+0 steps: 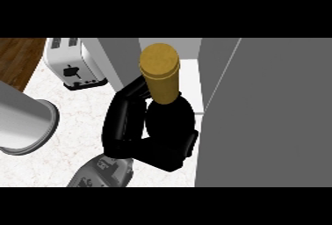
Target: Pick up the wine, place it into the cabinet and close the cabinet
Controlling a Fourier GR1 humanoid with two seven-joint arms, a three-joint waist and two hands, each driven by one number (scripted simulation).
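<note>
While clamped round the dark belly of the wine (160, 74), keep the hand (123, 123) level so the gold neck above the fingers stays upright. Carry right, clear the cabinet door (272, 114) edge just beside, then lower inside before uncurling.

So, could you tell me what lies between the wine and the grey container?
In the head view: the robot hand curled round the wine, then bare counter up to the grey container.
</note>
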